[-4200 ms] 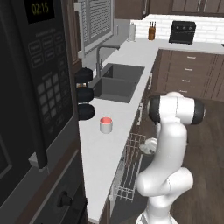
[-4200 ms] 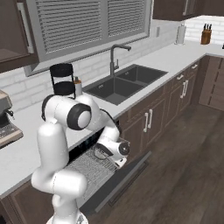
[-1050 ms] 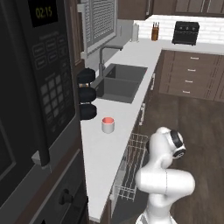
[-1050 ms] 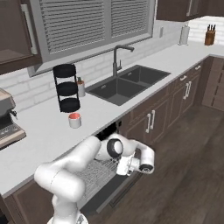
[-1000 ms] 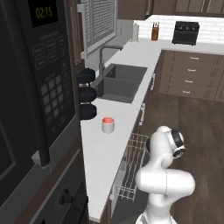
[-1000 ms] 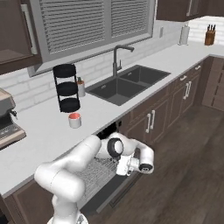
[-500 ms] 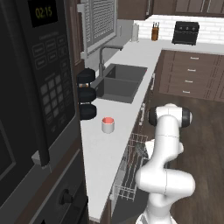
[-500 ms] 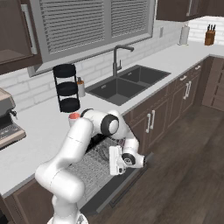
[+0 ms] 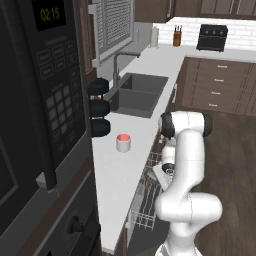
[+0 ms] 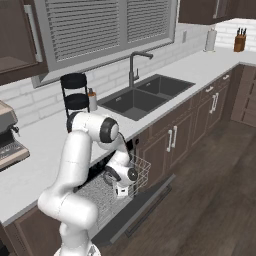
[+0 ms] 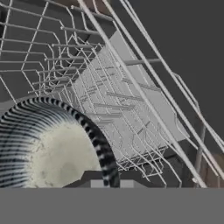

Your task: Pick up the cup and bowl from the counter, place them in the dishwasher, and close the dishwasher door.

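The cup (image 9: 123, 143) is white with a red-pink inside, the bowl (image 11: 52, 148) ribbed grey around a paler centre, the dishwasher rack (image 11: 131, 109) white wire.

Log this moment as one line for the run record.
claw: shut on bowl | position: over dishwasher rack | cup: on counter | dishwasher door: open

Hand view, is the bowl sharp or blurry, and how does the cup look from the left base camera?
Hand view: the bowl is close, its ribbed rim soft and banded, while the wire rack looks crisper. Left base view: the cup is small, evenly lit, slightly soft.
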